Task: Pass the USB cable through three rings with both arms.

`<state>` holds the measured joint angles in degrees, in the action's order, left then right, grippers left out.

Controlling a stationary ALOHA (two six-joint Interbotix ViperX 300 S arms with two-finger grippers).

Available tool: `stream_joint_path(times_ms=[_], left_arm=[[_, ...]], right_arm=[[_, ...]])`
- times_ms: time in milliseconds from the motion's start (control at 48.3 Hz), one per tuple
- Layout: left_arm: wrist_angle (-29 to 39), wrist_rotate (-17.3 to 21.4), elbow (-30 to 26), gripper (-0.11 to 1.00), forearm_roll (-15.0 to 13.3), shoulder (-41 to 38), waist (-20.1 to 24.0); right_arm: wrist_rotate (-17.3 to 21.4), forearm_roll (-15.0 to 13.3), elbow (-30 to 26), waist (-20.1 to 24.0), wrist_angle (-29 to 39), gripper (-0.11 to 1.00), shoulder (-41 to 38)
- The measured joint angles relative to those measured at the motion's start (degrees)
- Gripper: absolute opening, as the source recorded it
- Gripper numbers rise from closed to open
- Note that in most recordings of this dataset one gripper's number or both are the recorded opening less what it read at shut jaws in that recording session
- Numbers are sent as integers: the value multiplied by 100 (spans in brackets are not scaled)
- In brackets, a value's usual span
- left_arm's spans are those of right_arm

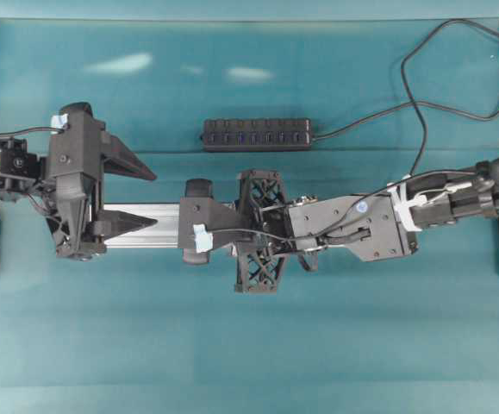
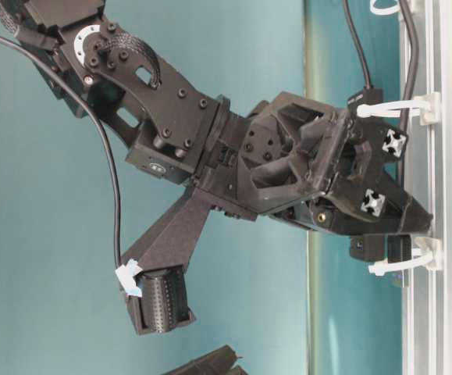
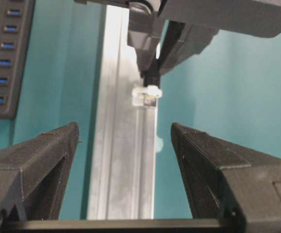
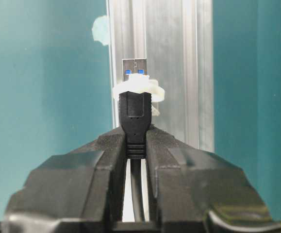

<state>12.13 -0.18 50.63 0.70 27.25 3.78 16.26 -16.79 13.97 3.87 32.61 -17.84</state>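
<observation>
the usb cable (image 4: 136,114) ends in a black plug whose metal tip pokes through a whitish ring (image 4: 139,90) on the silver rail (image 4: 179,73); its long axis runs along the rail, tip pointing away from the right wrist camera. the right gripper (image 4: 136,145) is closed on the plug's rear collar, one finger on each side, and the cord runs back between them. in the left wrist view the same ring (image 3: 146,95) appears small and blurred, the plug tip seen end-on inside it, with the right gripper's dark body cut off by the top edge behind it. the left gripper (image 3: 124,141) stands wide apart and holds nothing, its fingers (image 3: 38,160) straddling the rail (image 3: 123,160) short of the ring. from overhead the right arm (image 1: 352,226) lies over the rail (image 1: 141,224) and hides plug and rings; only a short bare stretch of rail shows, between the two grippers. the left gripper (image 1: 150,200) faces it from the left. the table-level view shows two rings (image 2: 397,108) (image 2: 403,262) on the rail's edge, the gripper tip between them; a third ring is barely visible at the top edge. a black multi-port usb hub (image 1: 257,134) lies on the teal table (image 1: 249,345) beyond the rail, its lead curling off to the right.
</observation>
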Motion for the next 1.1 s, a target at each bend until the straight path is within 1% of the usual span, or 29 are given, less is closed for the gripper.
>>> stream_joint_path(times_ms=[248, 435, 601, 704, 1098], left_arm=[[-9, 0, 0, 80, 0, -18, 0], [-79, -9, 53, 80, 9, -325, -26], [-492, -18, 62, 80, 9, -773, -79], [-817, -18, 62, 80, 9, -1063, -114], [-1503, -18, 35, 80, 0, -1916, -211]], right_arm=[[0, 26, -35, 0, -26, -7, -18], [53, 35, -35, -9, -97, -7, -26], [264, 44, -26, -35, -176, -7, -26], [325, 53, -26, -44, -202, -7, -26], [334, 141, -26, -53, -229, -7, -26]])
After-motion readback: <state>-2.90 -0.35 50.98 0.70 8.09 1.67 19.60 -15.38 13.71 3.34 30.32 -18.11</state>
